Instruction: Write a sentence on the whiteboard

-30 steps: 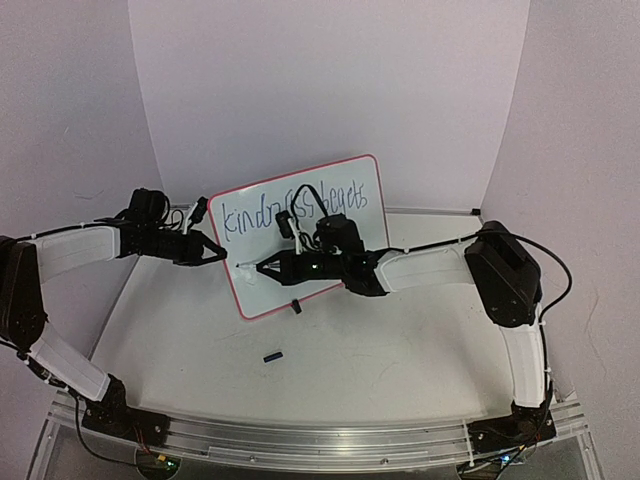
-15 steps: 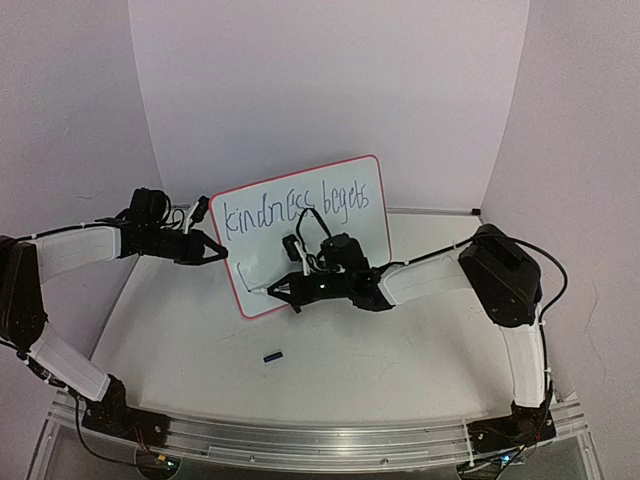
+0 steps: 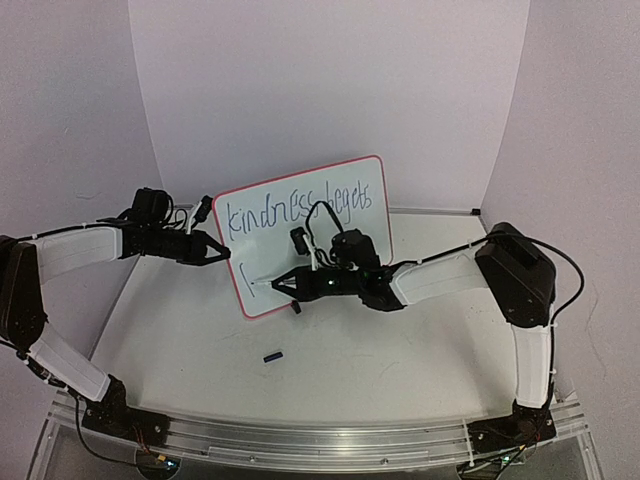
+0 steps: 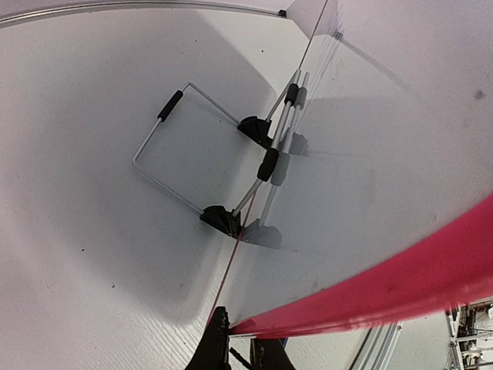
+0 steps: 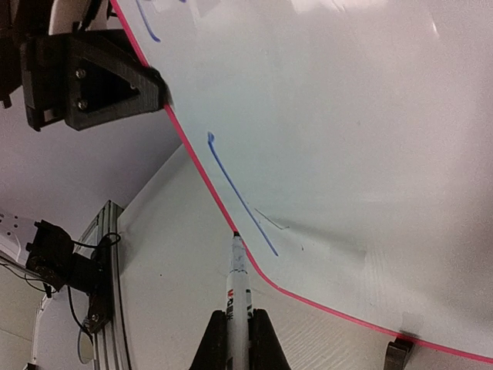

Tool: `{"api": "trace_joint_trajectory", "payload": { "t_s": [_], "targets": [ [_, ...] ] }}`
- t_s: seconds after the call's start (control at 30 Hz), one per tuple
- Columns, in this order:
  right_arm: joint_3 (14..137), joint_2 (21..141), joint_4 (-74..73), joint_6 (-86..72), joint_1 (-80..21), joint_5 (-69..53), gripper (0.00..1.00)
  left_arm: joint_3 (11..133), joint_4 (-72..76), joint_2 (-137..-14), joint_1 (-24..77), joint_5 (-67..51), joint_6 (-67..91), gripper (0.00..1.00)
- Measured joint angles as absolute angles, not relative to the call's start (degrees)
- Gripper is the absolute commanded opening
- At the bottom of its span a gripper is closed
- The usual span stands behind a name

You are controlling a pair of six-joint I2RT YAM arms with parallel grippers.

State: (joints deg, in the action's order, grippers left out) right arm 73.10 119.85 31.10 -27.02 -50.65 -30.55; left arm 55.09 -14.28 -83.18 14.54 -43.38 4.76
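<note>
I see the whiteboard (image 3: 268, 250) standing on the table (image 3: 350, 350), its sentence (image 3: 300, 205) reading "kindness begets" above one blue stroke (image 5: 243, 195). My left gripper (image 3: 222, 253) clenches its left rim; my right gripper (image 5: 237, 320) grasps a marker pen (image 5: 237, 281) beside that stroke.

Surface notes: whiteboard (image 3: 365, 225) face is glossy, smooth and white, with a glossy red plastic rim (image 4: 400, 289). The stand (image 4: 222, 218) is bare metal wire with matt black rubbery sleeves (image 4: 269, 163). The marker (image 5: 237, 285) barrel is shiny white plastic. The right gripper (image 5: 239, 339) is matt black plastic. The tabletop (image 3: 380, 350) is matt white and finely grained. The rail (image 3: 320, 435) on the near edge is brushed metal.
</note>
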Motion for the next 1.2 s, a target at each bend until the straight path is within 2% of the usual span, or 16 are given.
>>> {"api": "trace_joint_trajectory", "payload": {
  "t_s": [0.63, 1.2],
  "targets": [
    [75.6, 120.9, 33.0, -27.6, -50.6, -25.8, 0.0, 55.2, -14.3, -83.2, 15.0, -43.1, 4.4, 0.0],
    [77.3, 123.5, 31.6, -27.4, -50.7, -27.7, 0.0, 55.5, -14.4, -83.2, 15.1, -42.1, 4.4, 0.0]
  ]
}}
